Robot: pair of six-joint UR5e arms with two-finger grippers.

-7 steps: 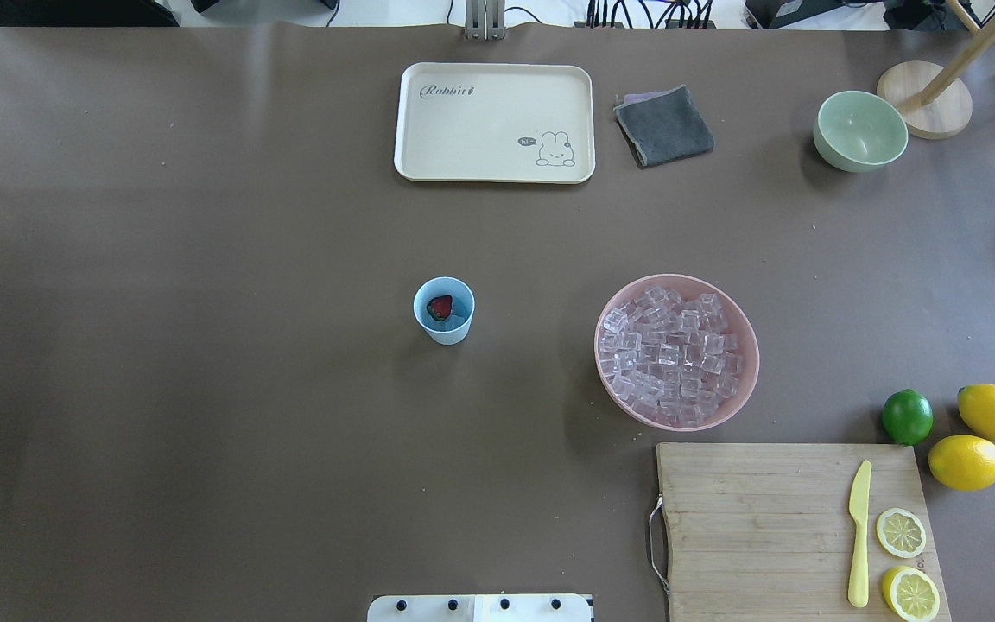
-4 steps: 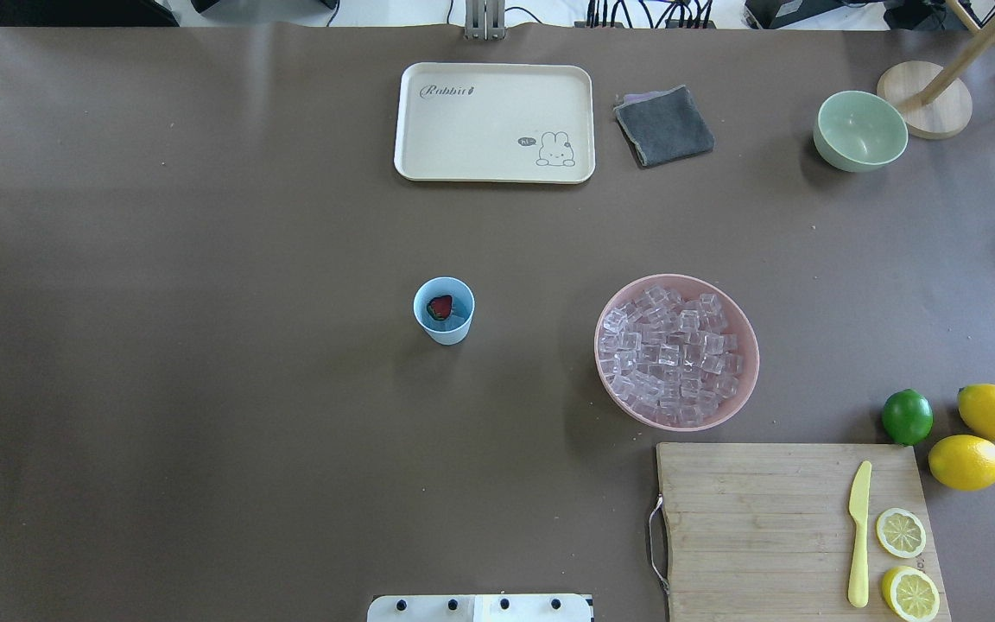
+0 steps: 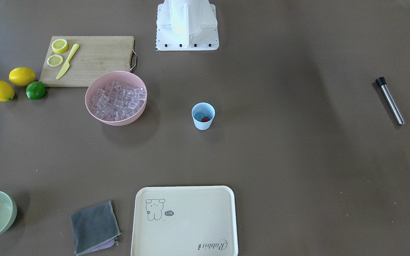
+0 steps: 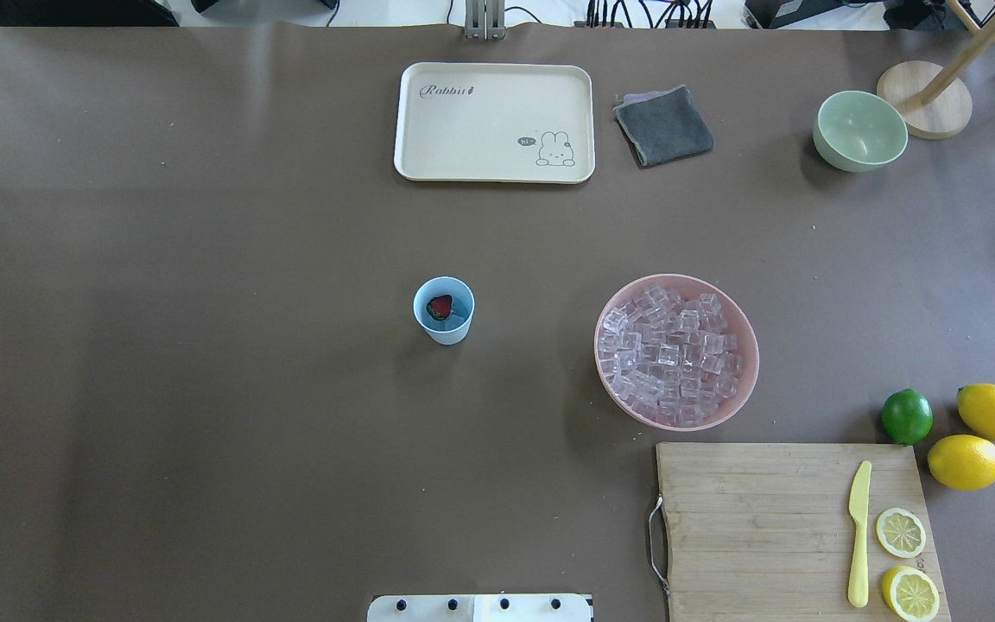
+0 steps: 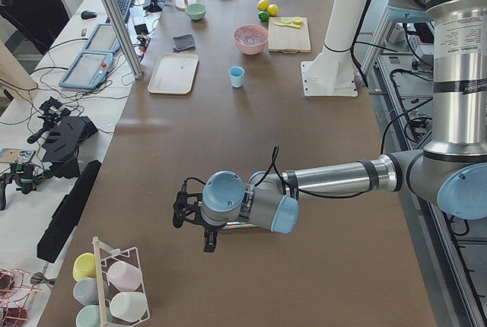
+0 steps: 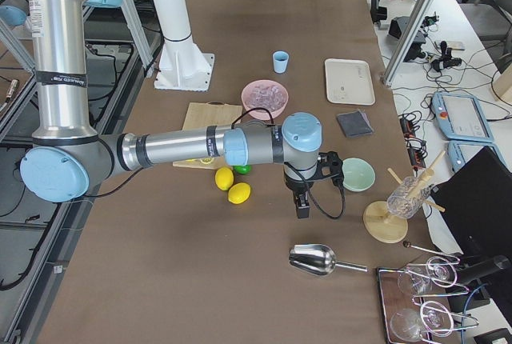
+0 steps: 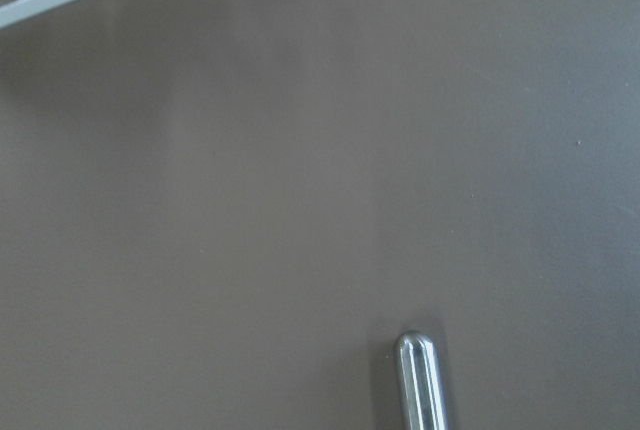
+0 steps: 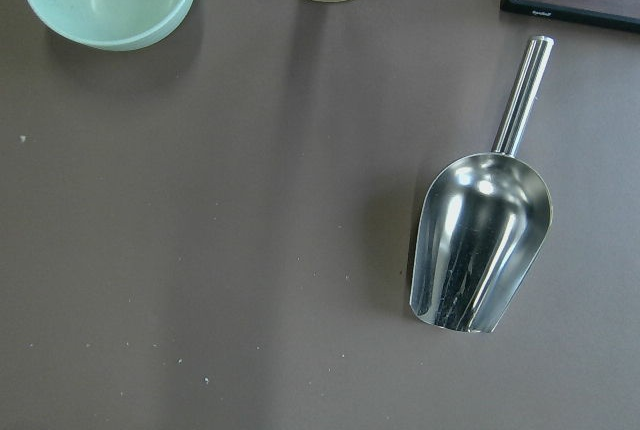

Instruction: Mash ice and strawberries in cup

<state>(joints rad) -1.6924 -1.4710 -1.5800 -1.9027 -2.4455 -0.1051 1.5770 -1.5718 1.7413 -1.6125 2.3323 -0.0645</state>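
**Cup ready mid-surface, both claws out at the ends near the tools**

At the near edge, toward the right corner, the board (image 4: 757,518) carried a knife (image 4: 858,536) and cut lemon (image 4: 901,533), which seemed to have no part in the mashing. Just beyond it the bowl (image 4: 750,345) held the ice (image 4: 670,354) in a heap, likely as stock to be scooped. The cup (image 4: 444,311) stood upright mid-surface, well apart from the bowl and open to either arm. The strawberry (image 4: 440,307) lay inside it; whether any ice lay with it could not be told.

At the left end the left claw (image 5: 194,224) was high above the surface near the muddler (image 3: 390,102), probably to fetch it for mashing. At the right end the right claw (image 6: 302,204) pointed down near the scoop (image 8: 482,242), which lay hollow-side up. How far either claw was open could not be told, but both held nothing.
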